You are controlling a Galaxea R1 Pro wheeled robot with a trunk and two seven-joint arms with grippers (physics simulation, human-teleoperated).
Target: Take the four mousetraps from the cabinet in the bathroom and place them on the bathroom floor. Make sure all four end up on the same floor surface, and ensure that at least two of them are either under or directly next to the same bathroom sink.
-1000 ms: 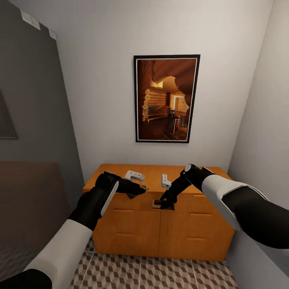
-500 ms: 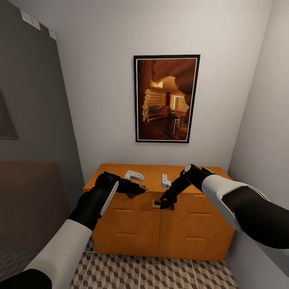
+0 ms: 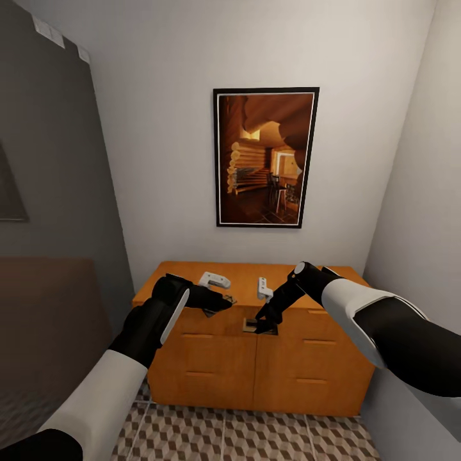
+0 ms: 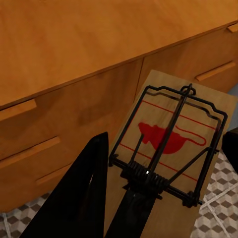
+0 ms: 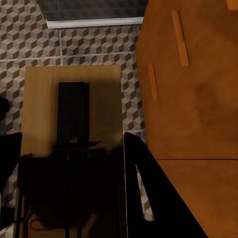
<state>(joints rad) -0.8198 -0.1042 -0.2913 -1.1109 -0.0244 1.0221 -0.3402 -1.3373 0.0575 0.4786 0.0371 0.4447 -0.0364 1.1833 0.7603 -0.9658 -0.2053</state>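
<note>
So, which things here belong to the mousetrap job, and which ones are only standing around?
Belong to the job:
- mousetrap in the left gripper
- mousetrap in the right gripper
- cabinet
- bathroom floor

Only standing around:
- framed picture on the wall

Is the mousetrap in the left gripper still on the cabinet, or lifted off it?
Lifted off: the mousetrap hangs in the left gripper before the cabinet front, tiles below.
</note>
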